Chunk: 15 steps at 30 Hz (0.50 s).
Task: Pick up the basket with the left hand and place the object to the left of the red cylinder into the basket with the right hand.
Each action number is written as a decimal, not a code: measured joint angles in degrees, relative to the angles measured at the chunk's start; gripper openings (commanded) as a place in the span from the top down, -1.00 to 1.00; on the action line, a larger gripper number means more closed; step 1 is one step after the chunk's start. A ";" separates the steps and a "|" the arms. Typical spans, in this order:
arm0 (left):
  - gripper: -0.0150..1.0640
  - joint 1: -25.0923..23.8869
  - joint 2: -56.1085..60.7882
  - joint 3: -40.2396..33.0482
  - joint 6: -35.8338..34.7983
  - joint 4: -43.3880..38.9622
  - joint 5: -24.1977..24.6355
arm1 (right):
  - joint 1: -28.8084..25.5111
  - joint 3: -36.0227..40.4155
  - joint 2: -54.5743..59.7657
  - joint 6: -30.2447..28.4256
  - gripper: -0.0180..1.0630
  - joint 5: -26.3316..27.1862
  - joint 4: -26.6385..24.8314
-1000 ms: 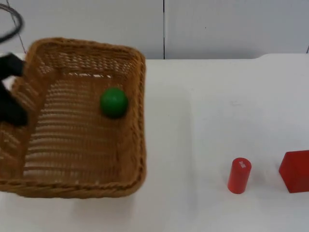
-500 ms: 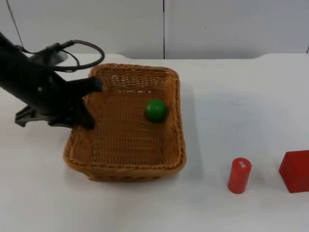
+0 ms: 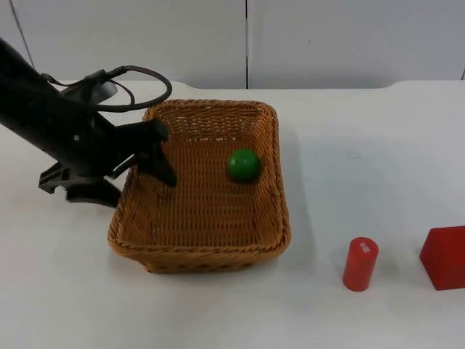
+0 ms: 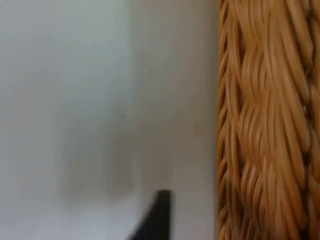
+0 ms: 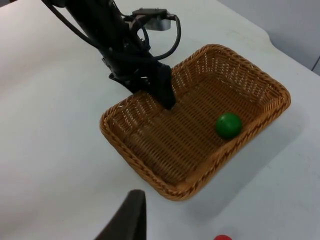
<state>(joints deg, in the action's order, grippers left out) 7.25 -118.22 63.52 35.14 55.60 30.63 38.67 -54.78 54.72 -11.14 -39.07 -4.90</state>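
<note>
Basket [image 3: 203,190] is sitting on the bench [image 3: 363,160] now, lower and further right than a second ago, when it was hanging close to the top camera. I am seeing the left end effector [image 3: 142,171] at its left rim, one finger [image 3: 160,156] inside the wall and the other outside, and it is opening to release the basket rim. In the left wrist view the woven wall [image 4: 270,120] is standing just beside the fingertip. The green ball [image 3: 243,165] is lying inside the basket, near its right wall. The red cylinder [image 3: 360,264] is standing well apart to the right, with the red block [image 3: 445,257] beyond it. I am judging that the placing is done. Of the right end effector I cannot tell the state.
</note>
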 measured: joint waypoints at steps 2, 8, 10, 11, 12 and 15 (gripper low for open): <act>-0.98 -0.12 0.15 0.00 0.08 -0.13 0.00 | 0.00 0.00 0.00 0.00 -0.98 0.00 0.00; -0.98 -3.28 6.52 0.00 0.48 -4.97 -0.10 | 0.00 0.00 0.00 0.00 -0.98 0.00 0.00; -0.98 -4.86 10.23 0.00 0.48 -5.81 0.05 | 0.00 0.00 0.00 0.00 -0.98 0.00 0.00; -0.98 -4.86 10.23 0.00 0.48 -5.81 0.05 | 0.00 0.00 0.00 0.00 -0.98 0.00 0.00; -0.98 -5.61 12.40 0.00 0.48 -6.35 0.24 | 0.00 0.00 0.00 0.00 -0.98 0.00 0.00; -0.98 -6.60 16.74 0.00 0.48 -7.39 1.05 | 0.00 0.00 0.00 0.00 -0.98 0.00 0.00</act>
<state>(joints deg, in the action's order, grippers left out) 0.66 -101.47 63.52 35.62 48.21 31.68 38.67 -54.78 54.72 -11.14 -39.07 -4.90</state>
